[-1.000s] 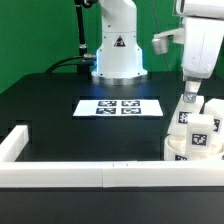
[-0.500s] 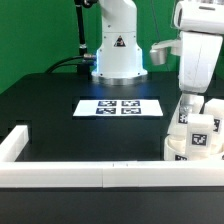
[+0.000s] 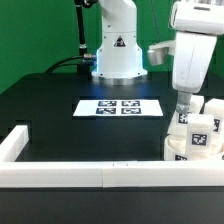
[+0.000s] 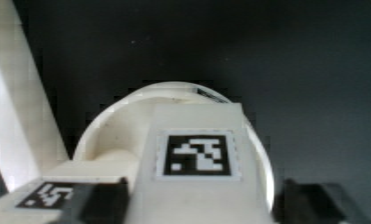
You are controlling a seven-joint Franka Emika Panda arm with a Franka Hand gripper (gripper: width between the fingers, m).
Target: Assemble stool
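My gripper (image 3: pixel 184 108) comes straight down at the exterior view's right onto a cluster of white stool parts. It is closing on an upright white leg (image 3: pixel 183 117). In the wrist view this leg (image 4: pixel 196 120) shows a black-and-white tag and fills the space between my two dark fingertips (image 4: pixel 111 205). Two other tagged legs (image 3: pixel 204 134) stand close beside it. The round seat (image 3: pixel 176 149) lies under them, mostly hidden. A second tag (image 4: pixel 54 193) shows beside the leg between my fingertips.
A white border rail (image 3: pixel 80 175) runs along the front, with a short side rail (image 3: pixel 12 145) at the left. The marker board (image 3: pixel 118 107) lies flat mid-table. The robot base (image 3: pixel 117 50) stands behind it. A rail (image 4: pixel 13 100) also shows in the wrist view.
The arm's upper part has shifted toward the exterior view's left and turned a little. The gripper stays down at the same leg.
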